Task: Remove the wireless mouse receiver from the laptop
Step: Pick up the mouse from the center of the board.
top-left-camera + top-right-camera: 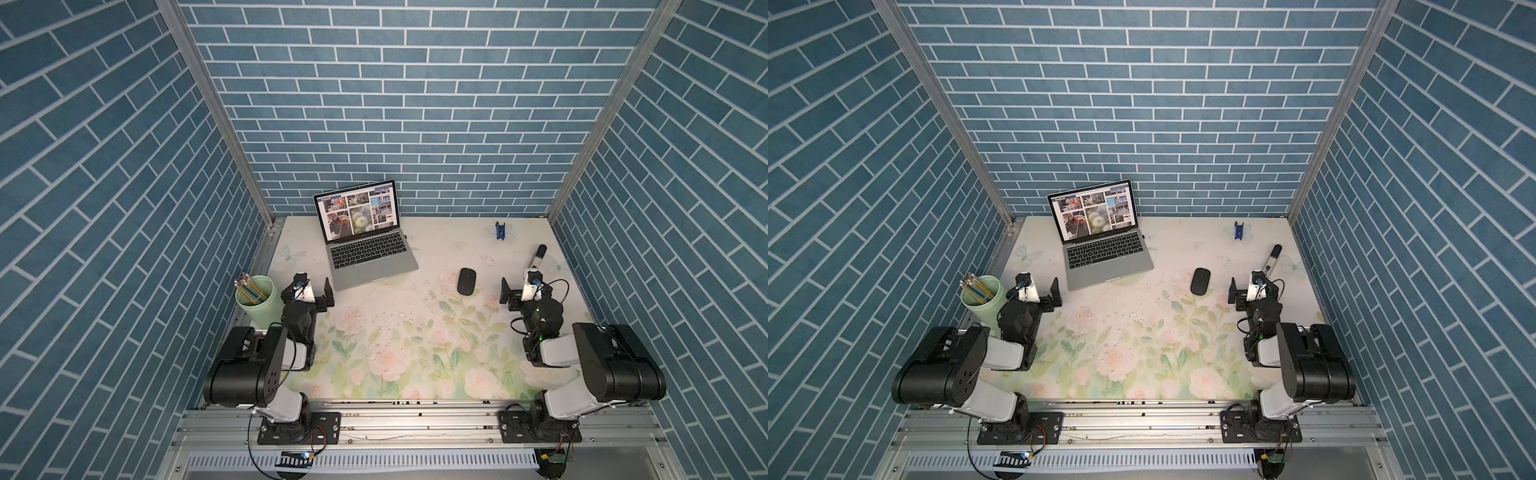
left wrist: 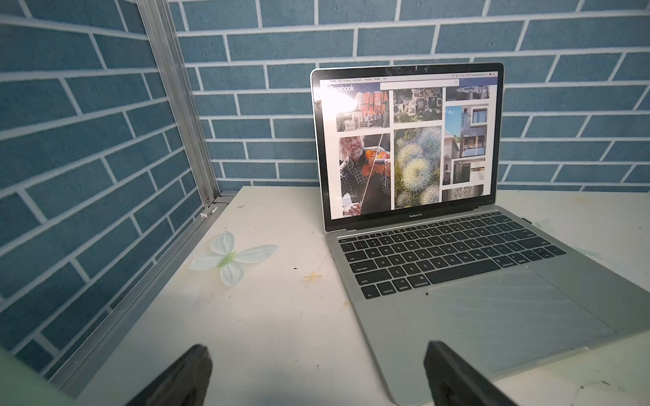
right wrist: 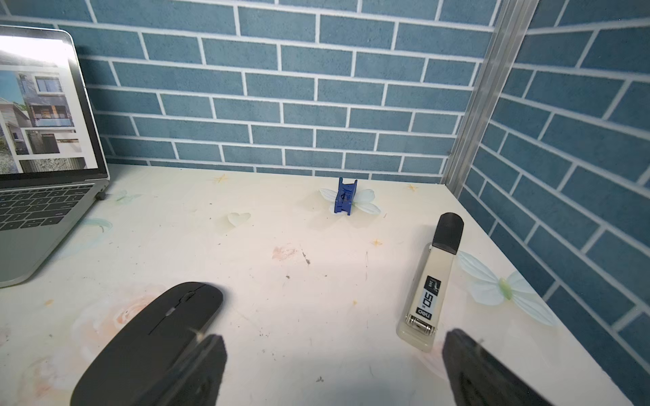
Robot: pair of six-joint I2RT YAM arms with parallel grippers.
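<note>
1. Looking down in both top views: the laptop [image 1: 374,253] sits open at the back of the surface [image 1: 395,332], screen showing a photo grid. The left hand [image 1: 308,293] hovers just beside its near left corner, jaws spread wide, nothing in them. The right hand [image 1: 523,291] hangs near the mouse [image 1: 466,281], released as well, empty. A cup [image 1: 253,297] of pencils stands beside the left arm.
2. Over to the left wrist view: both fingers [image 2: 197,355] stand well apart, bare surface between them, the laptop's front corner beside one. The receiver [image 2: 526,220] shows as a tiny dark stub on the laptop's right edge, up by the hinge.
3. Now the right wrist view: there's the receiver [image 3: 101,194] again, plugged into that side, well apart from both hands. The mouse [image 3: 158,334] lies beside one finger, the stapler [image 3: 432,284] near the other, a blue clip [image 3: 345,201] by the back wall.
</note>
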